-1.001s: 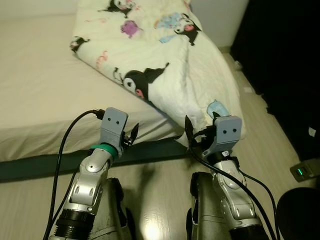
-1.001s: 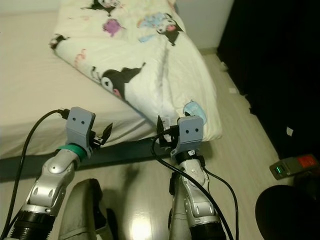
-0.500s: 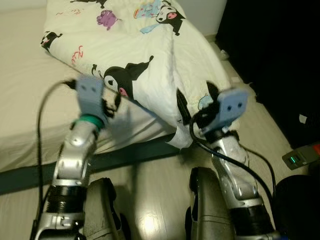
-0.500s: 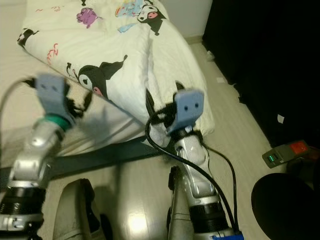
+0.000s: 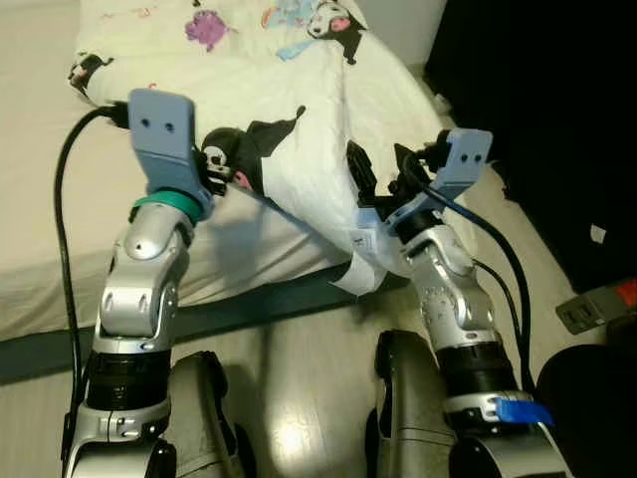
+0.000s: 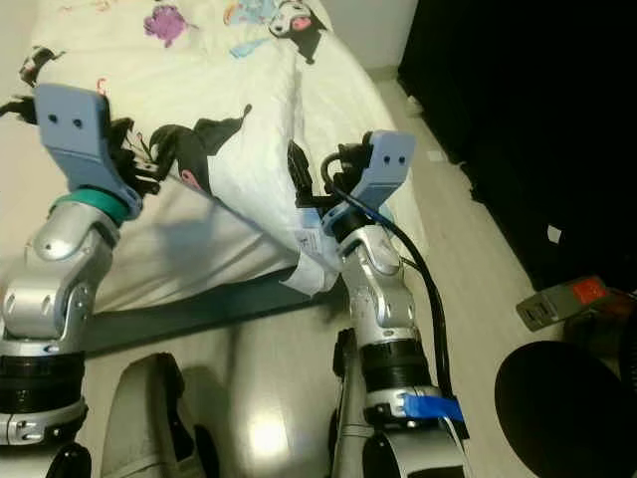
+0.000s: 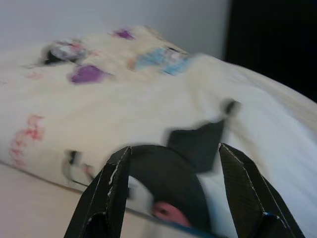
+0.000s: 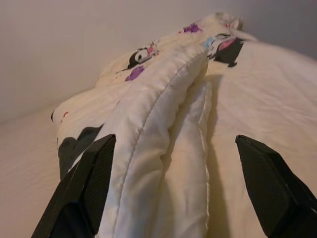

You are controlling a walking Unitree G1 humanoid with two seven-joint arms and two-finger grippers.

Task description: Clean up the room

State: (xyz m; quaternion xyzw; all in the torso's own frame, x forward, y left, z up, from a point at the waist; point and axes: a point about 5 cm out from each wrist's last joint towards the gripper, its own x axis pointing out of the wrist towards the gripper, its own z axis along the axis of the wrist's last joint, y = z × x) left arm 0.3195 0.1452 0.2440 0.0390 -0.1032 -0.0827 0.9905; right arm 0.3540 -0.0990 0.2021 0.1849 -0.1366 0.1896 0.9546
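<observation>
Black fingers on the right gripper are spread wide with nothing in them, straddling a folded ridge of the cartoon-print comforter dead ahead, its fold running away from the wrist. Left gripper gapes empty too, facing the comforter's near edge on the bed. Right looks closer, I'd say. Nothing in between; a power strip sits on the floor, well apart.

Pale wooden floor — grey device, perhaps a power strip.
</observation>
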